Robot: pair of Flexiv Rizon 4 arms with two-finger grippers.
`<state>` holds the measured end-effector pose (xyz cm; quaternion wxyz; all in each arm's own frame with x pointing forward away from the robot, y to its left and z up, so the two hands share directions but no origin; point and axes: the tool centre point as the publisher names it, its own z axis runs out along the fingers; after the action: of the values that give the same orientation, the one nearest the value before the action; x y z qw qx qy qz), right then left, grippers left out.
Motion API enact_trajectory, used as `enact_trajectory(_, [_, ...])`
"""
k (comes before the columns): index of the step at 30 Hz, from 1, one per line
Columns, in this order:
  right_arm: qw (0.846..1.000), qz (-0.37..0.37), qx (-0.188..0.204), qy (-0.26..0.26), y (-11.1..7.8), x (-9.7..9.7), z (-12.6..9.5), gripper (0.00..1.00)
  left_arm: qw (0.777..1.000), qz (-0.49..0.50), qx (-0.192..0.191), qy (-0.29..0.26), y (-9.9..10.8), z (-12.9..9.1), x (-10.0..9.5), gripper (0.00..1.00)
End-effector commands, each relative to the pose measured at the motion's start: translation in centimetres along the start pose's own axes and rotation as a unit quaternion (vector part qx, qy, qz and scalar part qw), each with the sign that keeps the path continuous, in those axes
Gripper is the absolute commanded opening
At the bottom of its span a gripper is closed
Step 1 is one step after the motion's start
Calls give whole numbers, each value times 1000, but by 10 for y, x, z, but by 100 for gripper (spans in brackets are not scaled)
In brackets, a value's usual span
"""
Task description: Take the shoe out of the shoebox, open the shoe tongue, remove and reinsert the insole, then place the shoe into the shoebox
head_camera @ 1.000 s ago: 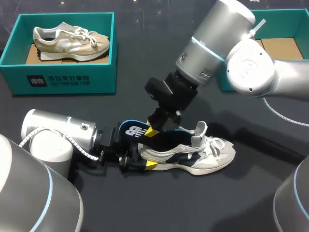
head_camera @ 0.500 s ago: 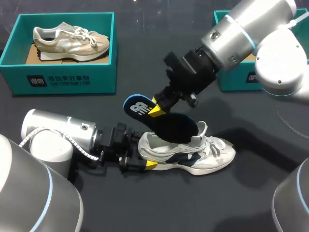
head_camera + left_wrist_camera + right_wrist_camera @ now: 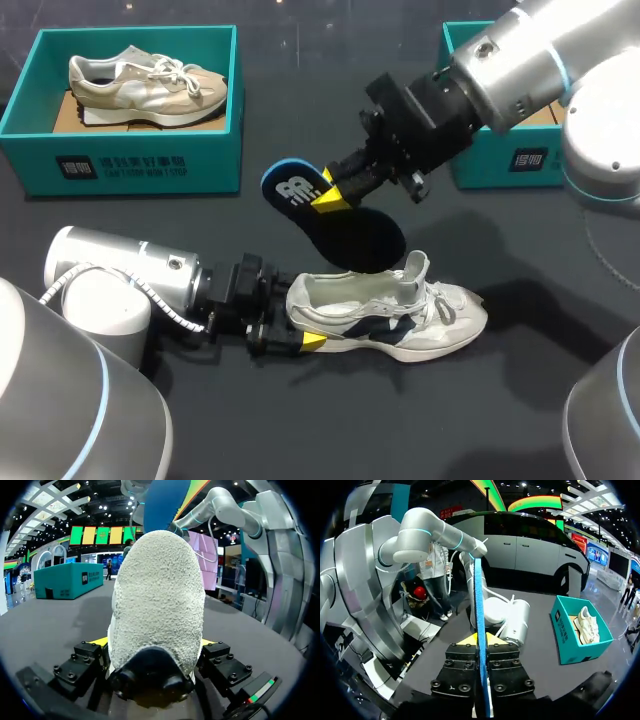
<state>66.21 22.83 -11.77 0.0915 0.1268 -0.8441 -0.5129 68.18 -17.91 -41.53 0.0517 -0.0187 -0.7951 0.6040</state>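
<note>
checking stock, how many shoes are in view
2: a beige shoe in the left teal box, a white shoe on the table in the left gripper. The right box may hide another.

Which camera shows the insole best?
The head view: the whole insole hangs in the right gripper, above the shoe. The right wrist view shows only its thin blue edge; the left wrist view, a blue patch beyond the shoe's heel.

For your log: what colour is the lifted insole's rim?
Blue insole rim; right wrist view shows it best.
</note>
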Motion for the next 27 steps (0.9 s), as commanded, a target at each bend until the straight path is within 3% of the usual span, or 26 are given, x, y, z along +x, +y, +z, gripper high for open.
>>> enact_trajectory(1, [1000,3,-18,6,12,20,-38,0,1000,0,-1,-1,3,-1,2,0])
enact_trajectory(14, [1000,3,-18,6,12,20,-38,0,1000,0,-1,-1,3,-1,2,0])
enact_trajectory(21, [996,62,-50,-39,-2,57,-42,0,1000,0,-1,-1,3,-1,2,0])
enact_trajectory(27, [991,101,-83,-43,4,81,-45,0,1000,0,-1,-1,3,-1,2,0])
